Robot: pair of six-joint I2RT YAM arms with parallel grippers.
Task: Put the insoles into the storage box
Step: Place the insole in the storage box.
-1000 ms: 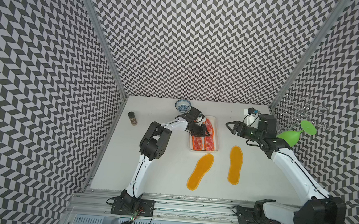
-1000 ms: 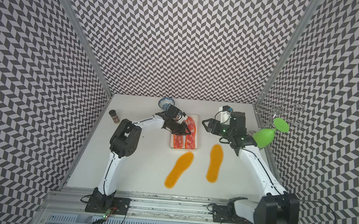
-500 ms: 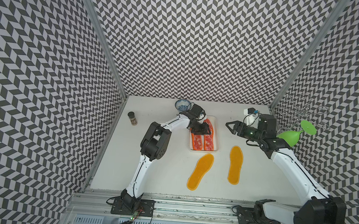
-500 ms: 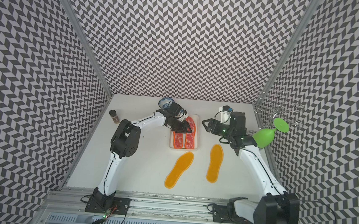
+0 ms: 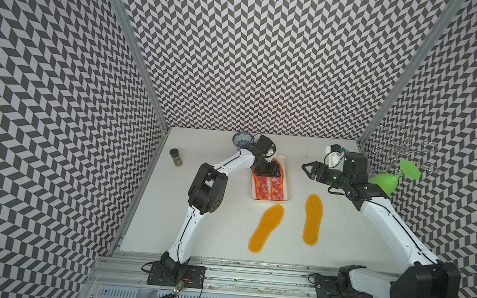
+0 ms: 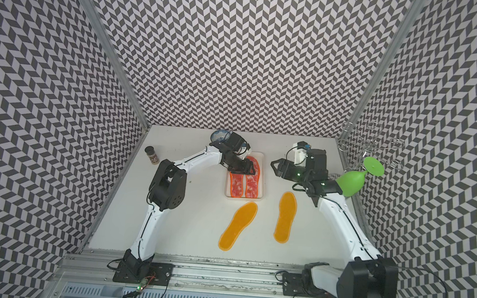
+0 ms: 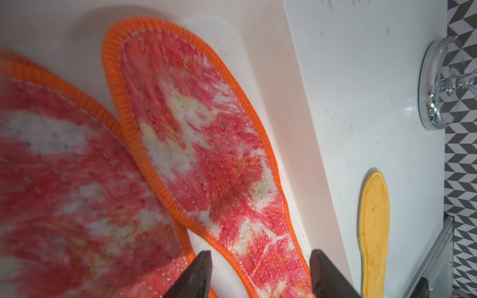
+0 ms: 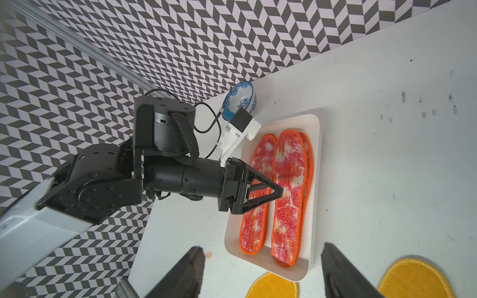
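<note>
in storage box [image 5: 289,185], left gripper [image 7: 260,254] stood spread astride red insole [image 7: 201,144]; rising askew could snag edge, drag it out. right gripper [image 8: 262,247] spread, empty.

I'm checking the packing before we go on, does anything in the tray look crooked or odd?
Slightly: in the storage box, one mottled insole shows a second orange edge along its side, as if another lies beneath, offset. Nothing looks spilled or damaged.

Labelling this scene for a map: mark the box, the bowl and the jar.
box [image 5: 288,185]: in a top view, on its bare side wall.
bowl [image 5: 243,140]: in a top view, on its inside.
jar [image 5: 177,160]: in a top view, on its body.
</note>
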